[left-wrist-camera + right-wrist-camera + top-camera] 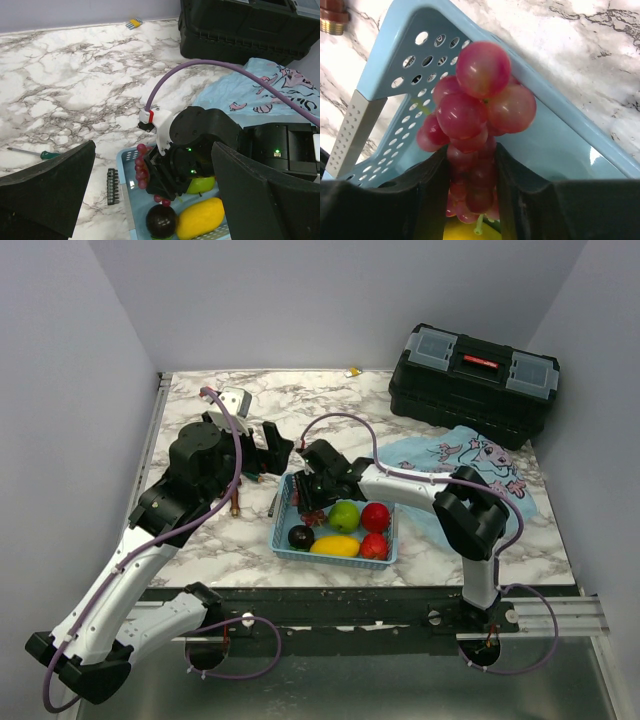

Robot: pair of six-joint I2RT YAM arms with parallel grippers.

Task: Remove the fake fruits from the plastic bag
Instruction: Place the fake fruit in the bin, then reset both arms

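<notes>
Right wrist close-up, unlike overhead: right fingers (pixel 427 200) tight around grape bunch (pixel 475 110) in basket (pixel 560 145); left fingers (pixel 45 185) wide apart.

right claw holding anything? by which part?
Right claw has the grape bunch between its fingers, pinched around the middle; the rest sticks out over the basket. Left claw is open and empty.

Table (pixel 450 550) is being looked down on from above, behind the arms (pixel 150 540). Basket (pixel 125 172) is being eyed mid-range from the left wrist, facing right. Grape bunch (pixel 480 110) is being filmed super close from the right wrist; both are being shared by all 3.
</notes>
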